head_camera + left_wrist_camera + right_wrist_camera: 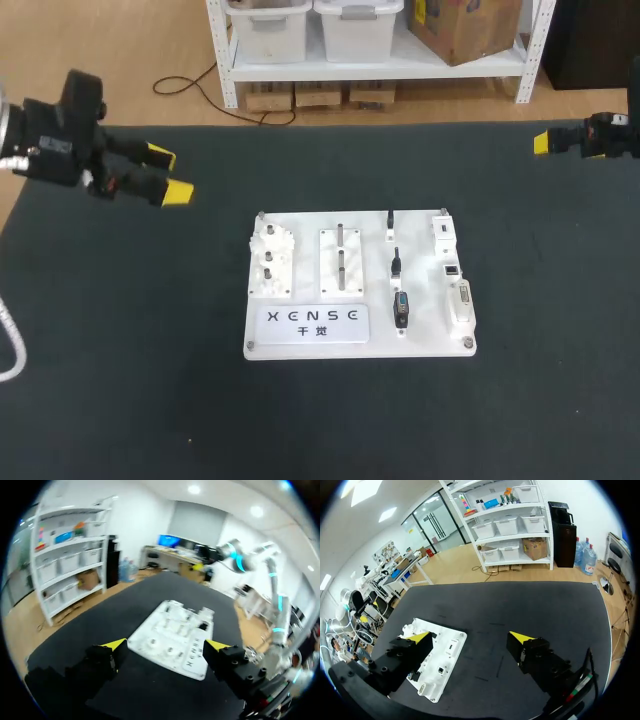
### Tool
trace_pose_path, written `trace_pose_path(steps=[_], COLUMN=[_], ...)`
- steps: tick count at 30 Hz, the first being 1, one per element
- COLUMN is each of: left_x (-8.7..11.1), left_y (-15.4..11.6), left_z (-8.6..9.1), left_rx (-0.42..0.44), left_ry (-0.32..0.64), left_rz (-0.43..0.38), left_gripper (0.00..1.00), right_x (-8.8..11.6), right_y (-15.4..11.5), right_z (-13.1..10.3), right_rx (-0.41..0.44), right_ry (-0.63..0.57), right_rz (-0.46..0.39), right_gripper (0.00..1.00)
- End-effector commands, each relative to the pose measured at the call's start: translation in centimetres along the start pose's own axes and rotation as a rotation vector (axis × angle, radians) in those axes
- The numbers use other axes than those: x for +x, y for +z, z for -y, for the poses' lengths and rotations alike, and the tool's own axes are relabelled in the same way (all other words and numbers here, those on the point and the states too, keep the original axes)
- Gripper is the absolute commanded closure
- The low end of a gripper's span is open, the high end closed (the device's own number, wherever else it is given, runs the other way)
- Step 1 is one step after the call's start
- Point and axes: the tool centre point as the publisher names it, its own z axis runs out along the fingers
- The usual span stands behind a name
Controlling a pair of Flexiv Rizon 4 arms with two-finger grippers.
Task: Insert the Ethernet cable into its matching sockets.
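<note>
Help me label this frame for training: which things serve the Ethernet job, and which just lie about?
Job: white board; black plugs on it (which is Ethernet, cannot tell); socket blocks; left claw and right claw, both open, empty.
Lying about: knobbed fixture; pin plate; label plate.

light: bright, even | source: ceiling lamps (194, 489) | shadows: faint
</note>
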Motion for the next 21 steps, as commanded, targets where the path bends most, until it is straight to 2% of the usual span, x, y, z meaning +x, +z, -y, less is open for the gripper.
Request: trace_pose_path(steps=[1,5,13,21], left_x=[1.1,1.5,2.3,2.3], left_y=[0.2,1.2,4.8,7.9], left_z=[1.3,2.9,5.1,6.8], left_rx=[0.224,0.177,0.015,-0.006], left_ry=[0.182,0.218,0.201,0.224], left_rz=[0.170,0.197,0.209,0.178], left_gripper=[0.00,0.00,0.00,0.00], right_x=[0.0,0.0,0.0,0.0], right_y=[0.0,0.0,0.0,0.0], right_z=[0.0,0.0,0.0,0.0], right_rx=[0.002,0.002,0.002,0.002], right_ry=[0.000,0.000,0.000,0.000], right_rz=[0.000,0.000,0.000,0.000], right_gripper=[0.00,0.00,0.00,0.00])
